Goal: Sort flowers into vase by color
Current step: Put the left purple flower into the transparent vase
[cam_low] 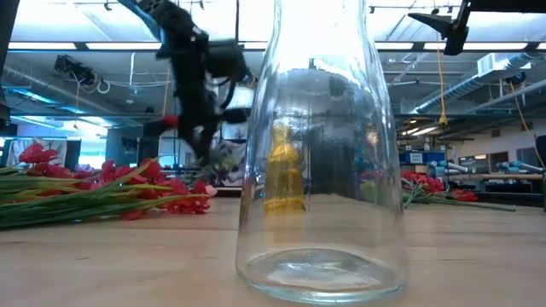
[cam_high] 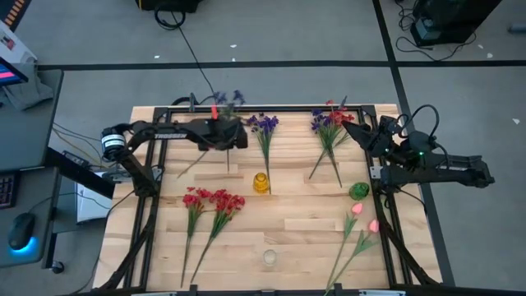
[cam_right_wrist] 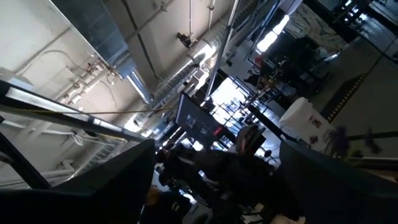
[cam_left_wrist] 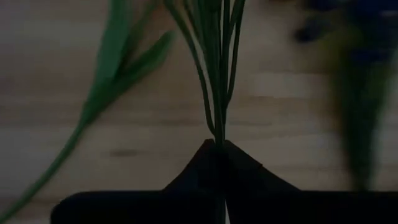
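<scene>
My left gripper (cam_high: 228, 130) (cam_left_wrist: 219, 148) is at the far left of the table, shut on a purple flower whose blurred blooms (cam_high: 228, 98) show past it toward the far edge. More purple flowers (cam_high: 264, 124) and a purple and red bunch (cam_high: 330, 120) lie along the far side. Red flowers (cam_high: 210, 201) lie near left and pink flowers (cam_high: 362, 220) near right. There are three vases: a yellow vase (cam_high: 261, 182) in the middle, a green vase (cam_high: 358, 191) at the right and a clear glass vase (cam_low: 316, 162) near the front edge. My right gripper (cam_high: 359, 131) (cam_right_wrist: 211, 186) waits at the far right, raised and open. My left gripper pinches the purple flower's bundle of thin green stems (cam_left_wrist: 216, 127) between its two shut fingers, coming at it from above on a slant. The stems run on from the fingertips toward the blooms. Whether the sprig's lower end is off the table I cannot tell.
A loose green stem with a leaf (cam_left_wrist: 102, 99) lies on the wood beside the held one. A black frame rail (cam_high: 271, 108) edges the table. In the low view the glass vase stands close in front, with the yellow vase (cam_low: 285, 175) seen through it.
</scene>
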`<state>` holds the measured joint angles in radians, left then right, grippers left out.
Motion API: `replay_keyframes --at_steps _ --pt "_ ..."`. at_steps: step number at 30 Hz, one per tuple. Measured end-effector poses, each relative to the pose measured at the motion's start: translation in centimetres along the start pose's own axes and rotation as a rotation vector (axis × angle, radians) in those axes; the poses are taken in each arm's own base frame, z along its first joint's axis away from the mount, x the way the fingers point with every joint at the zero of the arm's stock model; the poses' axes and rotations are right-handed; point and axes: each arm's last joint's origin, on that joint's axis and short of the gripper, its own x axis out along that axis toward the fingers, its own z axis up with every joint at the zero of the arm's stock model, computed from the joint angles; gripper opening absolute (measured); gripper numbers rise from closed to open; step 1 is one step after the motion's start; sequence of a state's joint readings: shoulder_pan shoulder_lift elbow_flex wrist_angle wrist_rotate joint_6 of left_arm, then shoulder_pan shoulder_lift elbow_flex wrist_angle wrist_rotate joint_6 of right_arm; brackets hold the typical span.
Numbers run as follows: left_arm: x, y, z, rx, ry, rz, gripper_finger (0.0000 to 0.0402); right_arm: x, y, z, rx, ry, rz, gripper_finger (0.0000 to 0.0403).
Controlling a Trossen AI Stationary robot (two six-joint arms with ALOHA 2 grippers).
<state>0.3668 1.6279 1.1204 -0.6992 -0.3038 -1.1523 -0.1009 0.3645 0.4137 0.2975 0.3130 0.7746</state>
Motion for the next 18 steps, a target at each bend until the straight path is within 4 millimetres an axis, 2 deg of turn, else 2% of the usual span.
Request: replay_keyframes --at_steps 11,18 --pt "-6.6 -4.2 4.1 0.276 -0.127 -0.167 0.0016 0.0 -0.1 0.0 -0.053 -0.005 -0.021 0.0352" --pt "-11.2 -6.7 5.1 0.525 -0.183 -0.376 0.0016 0.0 -0.2 0.0 -0.109 -0.022 -0.04 0.0352"
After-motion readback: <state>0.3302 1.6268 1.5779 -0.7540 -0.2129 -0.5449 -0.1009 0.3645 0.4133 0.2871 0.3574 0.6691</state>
